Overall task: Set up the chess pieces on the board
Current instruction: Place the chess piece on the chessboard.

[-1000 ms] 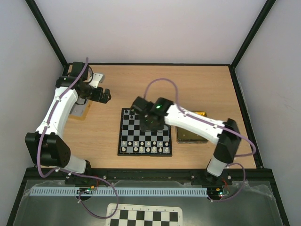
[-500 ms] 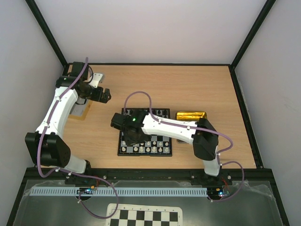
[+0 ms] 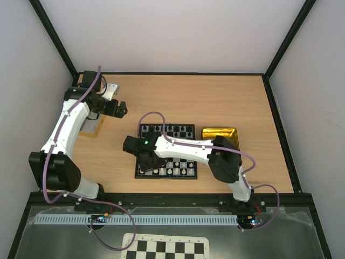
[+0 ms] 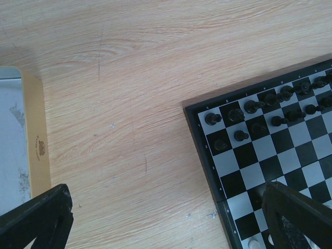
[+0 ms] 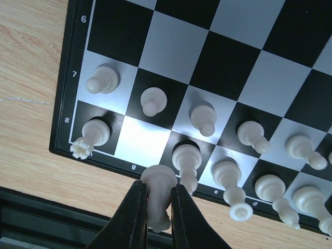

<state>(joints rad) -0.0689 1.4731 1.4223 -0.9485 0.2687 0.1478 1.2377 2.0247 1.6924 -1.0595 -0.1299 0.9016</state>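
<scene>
Setup nearly done, I judge. Black men [image 4: 236,114] stand on the far rows; white pawns [image 5: 154,99] and most back-row pcs [image 5: 188,155] stand on the near rows of the board [image 5: 77,52]. Right end effector [image 5: 157,194] is clamped on one white piece [image 5: 158,207] above the near-left corner, just beside the empty sq. [image 5: 141,141] next to the rook [image 5: 92,134]. Left end effector [image 3: 121,109] is wide apart, holding nothing, over the bench [image 3: 226,97] far left. To do: place this piece.
</scene>
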